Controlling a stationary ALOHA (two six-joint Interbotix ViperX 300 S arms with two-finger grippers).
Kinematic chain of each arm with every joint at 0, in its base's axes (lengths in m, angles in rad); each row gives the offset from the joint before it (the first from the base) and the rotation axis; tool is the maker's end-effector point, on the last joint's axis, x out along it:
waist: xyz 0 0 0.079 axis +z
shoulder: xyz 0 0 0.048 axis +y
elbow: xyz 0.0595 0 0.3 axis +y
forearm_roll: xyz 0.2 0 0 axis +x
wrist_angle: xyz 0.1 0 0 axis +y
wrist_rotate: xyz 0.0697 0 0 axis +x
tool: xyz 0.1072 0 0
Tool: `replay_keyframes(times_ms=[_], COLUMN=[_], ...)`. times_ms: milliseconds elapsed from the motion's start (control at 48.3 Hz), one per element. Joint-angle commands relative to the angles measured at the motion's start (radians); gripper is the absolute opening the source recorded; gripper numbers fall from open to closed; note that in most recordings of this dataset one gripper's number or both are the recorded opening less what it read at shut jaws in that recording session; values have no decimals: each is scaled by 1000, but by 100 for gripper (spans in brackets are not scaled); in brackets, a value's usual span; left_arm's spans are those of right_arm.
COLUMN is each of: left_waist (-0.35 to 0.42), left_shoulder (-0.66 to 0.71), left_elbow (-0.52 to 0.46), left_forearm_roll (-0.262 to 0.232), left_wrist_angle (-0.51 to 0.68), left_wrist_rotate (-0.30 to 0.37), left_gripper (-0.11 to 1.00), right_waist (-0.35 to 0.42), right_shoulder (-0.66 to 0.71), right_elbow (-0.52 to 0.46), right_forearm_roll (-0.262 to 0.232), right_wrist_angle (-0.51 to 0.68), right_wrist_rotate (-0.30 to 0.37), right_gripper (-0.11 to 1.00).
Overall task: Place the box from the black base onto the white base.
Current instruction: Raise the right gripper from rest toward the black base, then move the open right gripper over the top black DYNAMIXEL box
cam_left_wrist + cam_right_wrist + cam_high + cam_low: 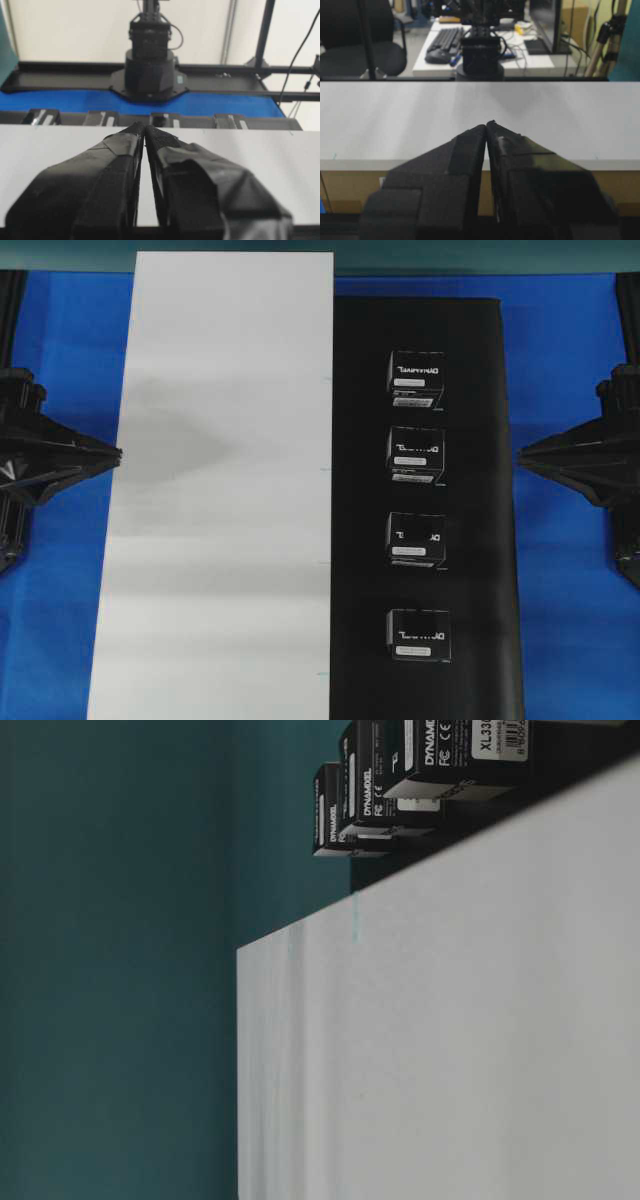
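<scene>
Black base (480,390): four boxes (416,450) lettered DYNAMIXEL, label XL33.

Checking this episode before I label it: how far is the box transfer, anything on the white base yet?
Nothing done. All four boxes sit in a column on the black base; the white base holds nothing. Nothing in hand: the left gripper and right gripper are both shut on nothing, parked at the table's sides. The whole job is left: grasp a box, carry it over, set it down.
</scene>
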Motion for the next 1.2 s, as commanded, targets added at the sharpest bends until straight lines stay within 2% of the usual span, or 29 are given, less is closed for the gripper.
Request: replay_keyframes(times_ms=[0,62,124,228,393,621,807,911,1014,1180], left_waist=[9,11,12,12,12,12,14,29,40,44], left_shoulder=[0,-3,-8,-17,-34,-69,-92,-89,-92,-114], left_elbow=[-31,-48,-64,-92,-114,-129,-140,-141,-152,-160], left_forearm_roll=[15,15,15,15,17,15,15,17,15,15], left_wrist_angle=[14,38,72,135,216,256,282,307,330,341], left_wrist_rotate=[-2,0,0,-2,-3,-3,-3,-6,-11,-14], left_gripper=[14,10,2,-5,-6,-6,-6,-6,-6,-6], right_waist=[-18,-48,-77,-141,-241,-334,-390,-414,-448,-518], right_shoulder=[6,6,6,6,6,28,104,161,230,350], right_elbow=[-14,-40,-77,-146,-233,-304,-365,-399,-419,-460], right_forearm_roll=[11,44,66,67,67,66,55,54,60,109], right_wrist_angle=[-5,60,160,348,603,775,861,894,897,917], right_wrist_rotate=[8,18,31,35,34,34,17,-26,-123,-239], right_gripper=[14,14,5,1,2,2,2,3,3,5])
